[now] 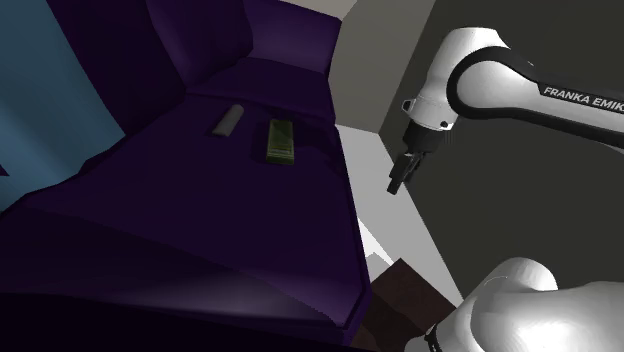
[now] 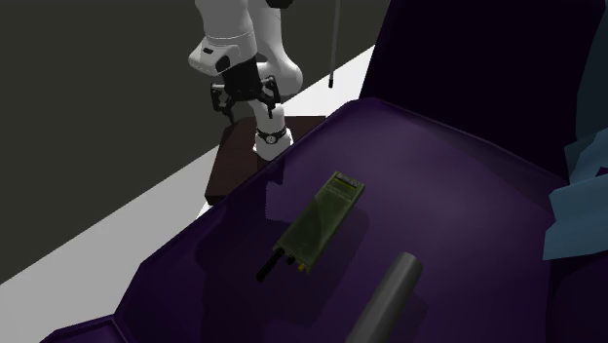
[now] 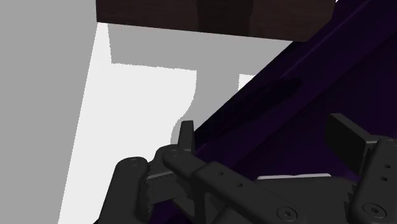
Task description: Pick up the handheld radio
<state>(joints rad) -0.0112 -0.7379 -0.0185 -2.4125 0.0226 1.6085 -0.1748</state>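
Observation:
The handheld radio (image 1: pixel 279 140) (image 2: pixel 322 222) is a flat olive-green unit with a short black antenna, lying on the dark purple seat (image 1: pixel 200 220) (image 2: pixel 438 185). My gripper (image 1: pixel 394 185) (image 2: pixel 244 101) hangs in the air off the seat's edge, over the floor and well apart from the radio. In the wrist view the gripper (image 3: pixel 267 137) is open, its two black fingers (image 3: pixel 185 135) standing wide apart with nothing between them. That view looks past them at the seat's purple edge (image 3: pixel 299 95) and the pale floor.
A grey cylinder (image 1: pixel 228 121) (image 2: pixel 386 296) lies on the seat beside the radio. The brown stand (image 2: pixel 244 161) (image 3: pixel 216 16) sits on the white floor (image 3: pixel 140 95) by the seat's edge. Purple backrests (image 1: pixel 240 30) rise behind the seat, and blue cloth (image 2: pixel 580 209) hangs at one side.

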